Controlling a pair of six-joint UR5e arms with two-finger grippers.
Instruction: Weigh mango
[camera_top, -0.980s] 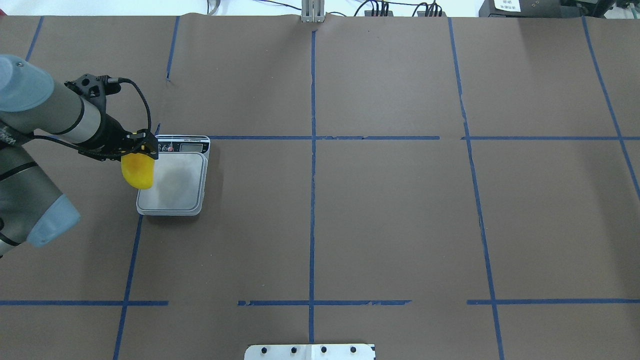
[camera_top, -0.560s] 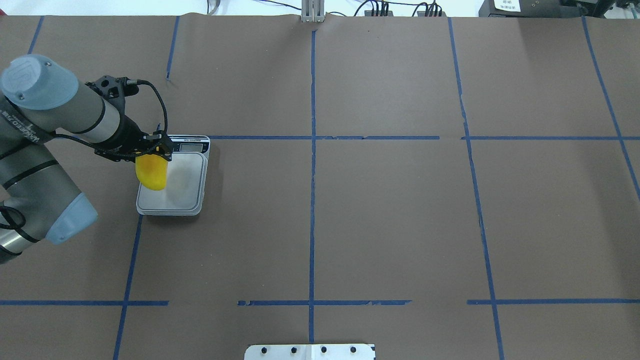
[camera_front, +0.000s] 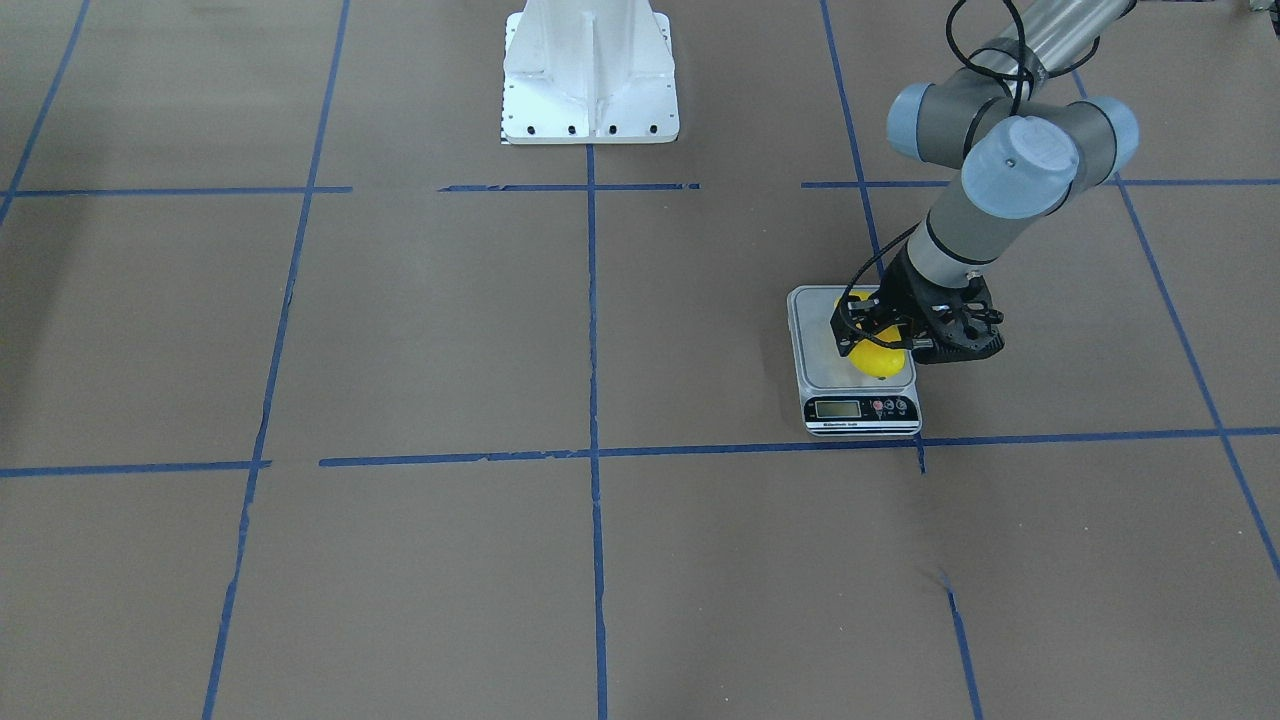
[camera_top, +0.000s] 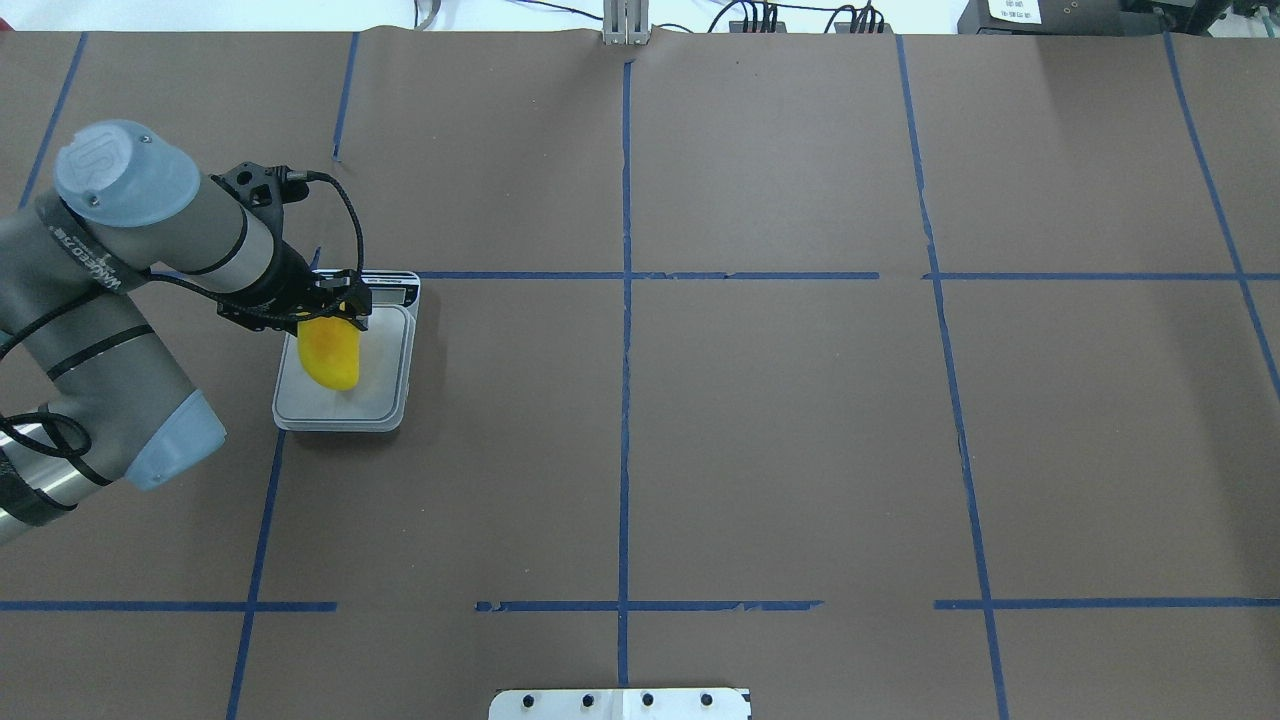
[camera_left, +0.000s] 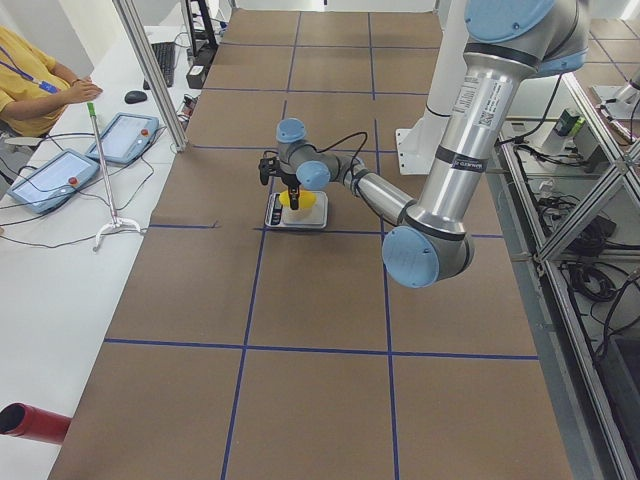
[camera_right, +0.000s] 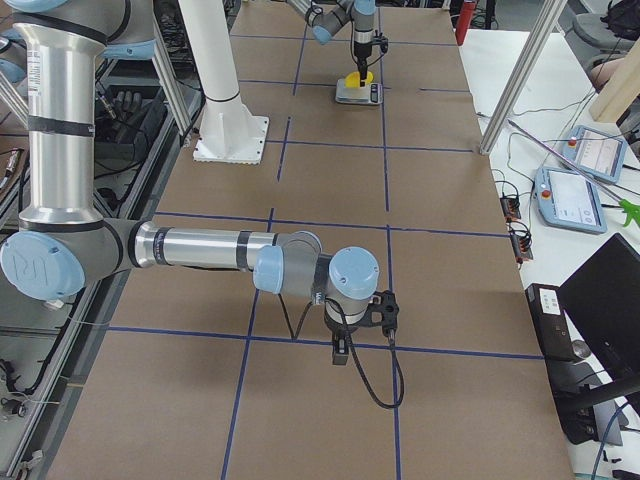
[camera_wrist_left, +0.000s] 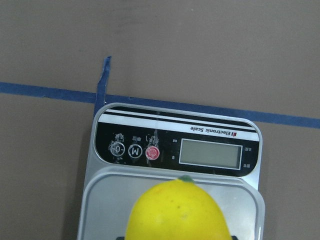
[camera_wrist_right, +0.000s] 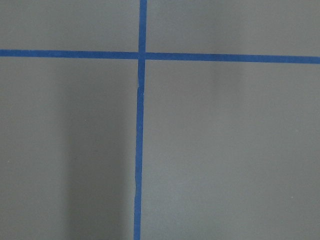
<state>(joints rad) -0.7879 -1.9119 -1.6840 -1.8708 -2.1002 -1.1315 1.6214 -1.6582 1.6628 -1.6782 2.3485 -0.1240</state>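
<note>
The mango (camera_top: 332, 355), bright yellow with an orange blush, is in my left gripper (camera_top: 335, 318), which is opening around its upper end. It is over the middle-left of the grey platform of the scale (camera_top: 385, 400), very low; I cannot tell whether it touches. The front view shows the mango (camera_front: 878, 357) under the gripper (camera_front: 872, 335), behind the scale's display panel (camera_front: 860, 408). The left wrist view shows the mango (camera_wrist_left: 180, 212) in front of the blank display (camera_wrist_left: 210, 152). My right gripper (camera_right: 340, 345) shows only in the exterior right view; I cannot tell whether it is open or shut.
The white robot base (camera_front: 590, 70) stands at the table's robot side. Blue tape lines grid the brown table cover (camera_top: 780, 430). Teach pendants (camera_left: 60, 170) and a person (camera_left: 30, 85) are beyond the table's far edge.
My left arm has carried the mango to the right, from the scale's left edge to over its platform, and lower.
</note>
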